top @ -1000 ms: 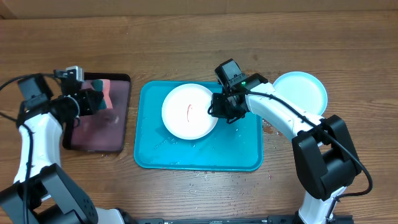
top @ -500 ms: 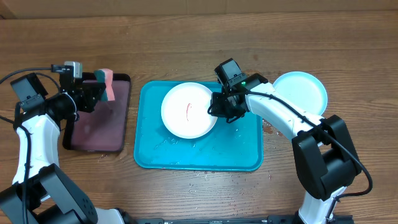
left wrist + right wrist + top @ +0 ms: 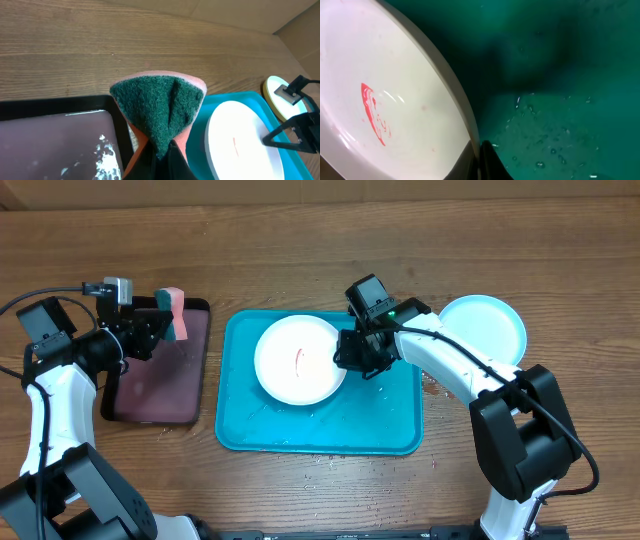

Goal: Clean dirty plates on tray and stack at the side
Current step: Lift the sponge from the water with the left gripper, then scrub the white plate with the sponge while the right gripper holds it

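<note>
Overhead, I see my right gripper [image 3: 346, 356] pinched on the rim of the white plate [image 3: 297, 360], which lies on the turquoise tray [image 3: 390, 430]; its wrist view alone shows the red smear [image 3: 374, 114] sharply; my left gripper [image 3: 160, 328] clamps the sponge [image 3: 157, 107], its green face folded.

My right pincer [image 3: 347, 352] clamps the white plate [image 3: 295, 365] at its right rim, barring that side. My left pincer [image 3: 158, 328], gripping the sponge [image 3: 172, 315], faces open table [image 3: 300, 270] between black tray [image 3: 150, 395] and turquoise tray [image 3: 320, 435].
</note>
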You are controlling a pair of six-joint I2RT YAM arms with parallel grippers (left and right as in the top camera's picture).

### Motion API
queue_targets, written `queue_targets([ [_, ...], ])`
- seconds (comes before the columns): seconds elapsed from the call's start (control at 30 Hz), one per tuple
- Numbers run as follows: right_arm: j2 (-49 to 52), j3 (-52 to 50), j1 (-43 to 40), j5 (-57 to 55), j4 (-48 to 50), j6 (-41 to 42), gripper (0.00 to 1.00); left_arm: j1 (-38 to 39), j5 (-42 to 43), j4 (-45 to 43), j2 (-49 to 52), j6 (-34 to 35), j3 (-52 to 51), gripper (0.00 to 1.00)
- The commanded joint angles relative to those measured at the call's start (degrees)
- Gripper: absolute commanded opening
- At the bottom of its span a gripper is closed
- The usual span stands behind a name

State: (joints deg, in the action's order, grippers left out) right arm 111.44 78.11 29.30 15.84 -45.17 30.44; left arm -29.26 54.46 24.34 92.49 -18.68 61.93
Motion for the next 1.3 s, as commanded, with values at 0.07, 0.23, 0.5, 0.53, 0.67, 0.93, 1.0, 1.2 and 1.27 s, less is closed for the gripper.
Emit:
queue_targets([
  [0.07,1.6,0.6,1.6,2.3,-0.2,2.9,0.04,1.2,-4.0,2.4,-0.6,-1.5,-0.4,0.04],
  [0.23,4.7,0.6,2.8,2.5,-0.2,5.4,0.04,4.1,-13.1,4.5,-0.6,-1.4,-0.4,0.04],
  [0.5,5.0,0.6,2.7,3.6,0.5,5.9,0.04,11.6,-44.1,5.7,-0.6,8.7,-0.4,0.04],
  [0.53,5.0,0.6,2.7,3.6,0.5,5.9,0.04,12.6,-46.2,5.7,-0.6,9.6,-0.4,0.04],
  [0.67,5.0,0.6,2.7,3.8,0.6,5.9,0.04,16.8,-47.1,5.9,-0.6,10.9,-0.4,0.04],
  [0.93,5.0,0.6,2.7,3.8,0.6,6.8,0.04,27.9,-35.7,8.3,-0.6,8.1,-0.4,0.04],
  [1.0,5.0,0.6,2.7,3.8,0.6,7.1,0.04,30.9,-31.7,8.4,-0.6,6.5,-0.4,0.04],
  [1.2,5.0,0.6,2.7,3.8,0.8,7.1,0.04,39.1,-31.5,8.5,0.8,6.5,-0.4,0.04],
  [1.27,5.0,0.6,2.7,3.8,0.8,7.1,0.04,41.0,-31.6,8.7,2.1,6.7,-0.4,0.04],
])
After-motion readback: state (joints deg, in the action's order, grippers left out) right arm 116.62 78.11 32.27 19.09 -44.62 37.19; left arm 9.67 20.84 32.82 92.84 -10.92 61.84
